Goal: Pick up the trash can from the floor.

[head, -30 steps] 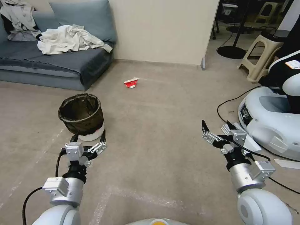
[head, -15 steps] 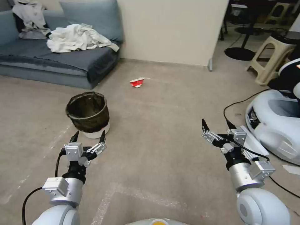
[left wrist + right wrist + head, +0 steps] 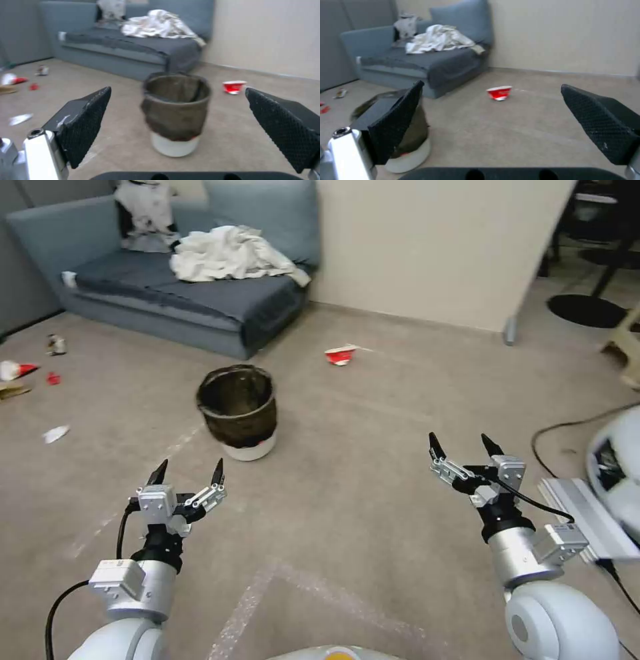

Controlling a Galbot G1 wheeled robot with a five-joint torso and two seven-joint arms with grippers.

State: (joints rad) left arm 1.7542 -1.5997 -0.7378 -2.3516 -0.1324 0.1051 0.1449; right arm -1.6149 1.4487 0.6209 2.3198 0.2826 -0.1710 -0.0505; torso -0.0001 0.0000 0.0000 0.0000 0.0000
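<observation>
At centre-left of the head view, we see the trash can (image 3: 237, 412) upright on the floor (image 3: 347, 513). Our left gripper (image 3: 189, 473) and right gripper (image 3: 465, 445) hover, fingers apart, empty.

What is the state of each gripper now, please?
Left gripper: open, holding nothing, above the floor short of the trash can.
Right gripper: open, holding nothing, off to the right.
</observation>
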